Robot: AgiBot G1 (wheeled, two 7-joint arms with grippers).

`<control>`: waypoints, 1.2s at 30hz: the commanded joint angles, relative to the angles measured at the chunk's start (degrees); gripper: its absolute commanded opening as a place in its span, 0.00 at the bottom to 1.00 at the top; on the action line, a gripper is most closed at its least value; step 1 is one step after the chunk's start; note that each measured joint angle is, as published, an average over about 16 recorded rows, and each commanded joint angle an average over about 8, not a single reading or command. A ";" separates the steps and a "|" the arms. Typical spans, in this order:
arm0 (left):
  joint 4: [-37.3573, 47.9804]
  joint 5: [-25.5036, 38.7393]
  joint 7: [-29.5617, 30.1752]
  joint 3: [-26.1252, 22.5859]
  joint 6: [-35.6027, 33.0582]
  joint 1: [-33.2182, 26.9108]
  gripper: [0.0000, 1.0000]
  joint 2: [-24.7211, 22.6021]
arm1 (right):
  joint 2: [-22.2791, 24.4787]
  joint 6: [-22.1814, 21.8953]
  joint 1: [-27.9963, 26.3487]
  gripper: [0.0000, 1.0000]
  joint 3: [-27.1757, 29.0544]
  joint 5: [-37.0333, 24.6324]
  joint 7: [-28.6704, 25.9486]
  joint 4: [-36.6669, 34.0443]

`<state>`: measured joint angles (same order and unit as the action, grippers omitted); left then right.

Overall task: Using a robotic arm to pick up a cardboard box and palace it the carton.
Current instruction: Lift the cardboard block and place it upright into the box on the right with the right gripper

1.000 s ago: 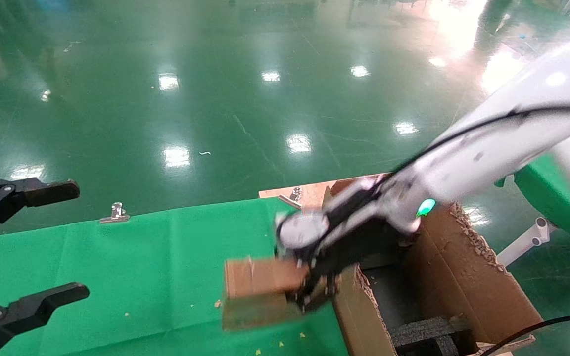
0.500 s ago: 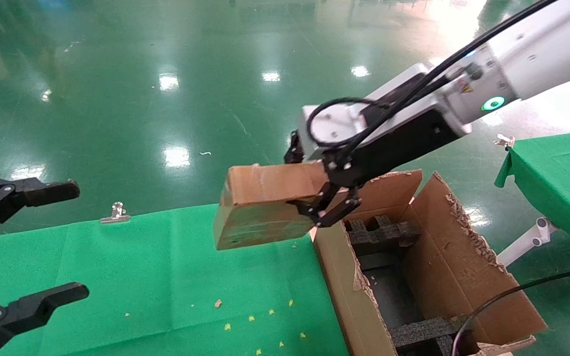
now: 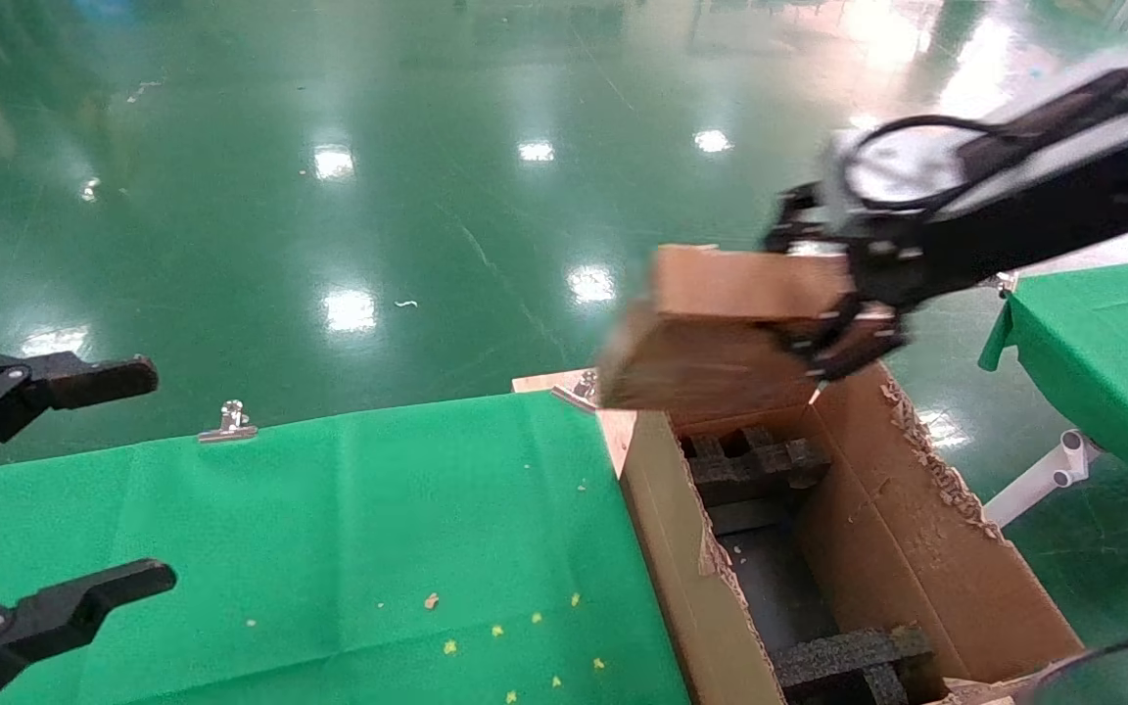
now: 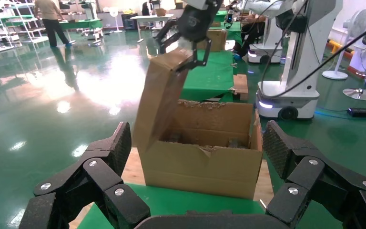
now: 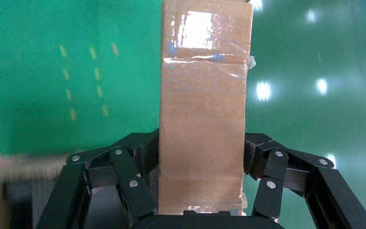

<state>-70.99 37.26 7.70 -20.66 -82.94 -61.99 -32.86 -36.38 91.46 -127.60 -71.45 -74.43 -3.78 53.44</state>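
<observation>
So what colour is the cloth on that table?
Bright green, plain with no pattern; the table cloth shows best in the head view.

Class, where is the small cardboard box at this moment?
In the head view, the cardboard box is held aloft on the right by the right end effector, above the carton's far end.

Your right gripper (image 3: 843, 338): black linked fingers, silver rivets at joints, black housing behind, pale grey round block on top, black cable (image 3: 902, 162) looping over it. Your left gripper (image 3: 40, 499): bare black fingers, same linkage, silver screw heads; ribbed textured pads (image 4: 122, 143) face inward.
</observation>
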 commanded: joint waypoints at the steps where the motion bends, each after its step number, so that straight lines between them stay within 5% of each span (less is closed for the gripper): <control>1: 0.00 0.00 0.00 0.00 0.00 0.00 1.00 0.00 | 1.73 0.06 -2.08 0.00 -1.97 -0.71 0.38 -0.40; 18: 0.01 -0.01 0.00 0.00 0.01 0.00 1.00 0.00 | 12.79 -0.55 -13.54 0.00 -19.59 -1.72 -3.73 -0.87; 36: 0.02 -0.01 -0.01 0.01 0.02 0.01 1.00 0.01 | 13.47 -2.45 -12.82 0.00 -20.80 -1.11 -7.09 -2.43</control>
<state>-70.97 37.24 7.69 -20.66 -82.92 -61.98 -32.85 -22.89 88.24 -140.04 -92.83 -76.36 -13.87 51.11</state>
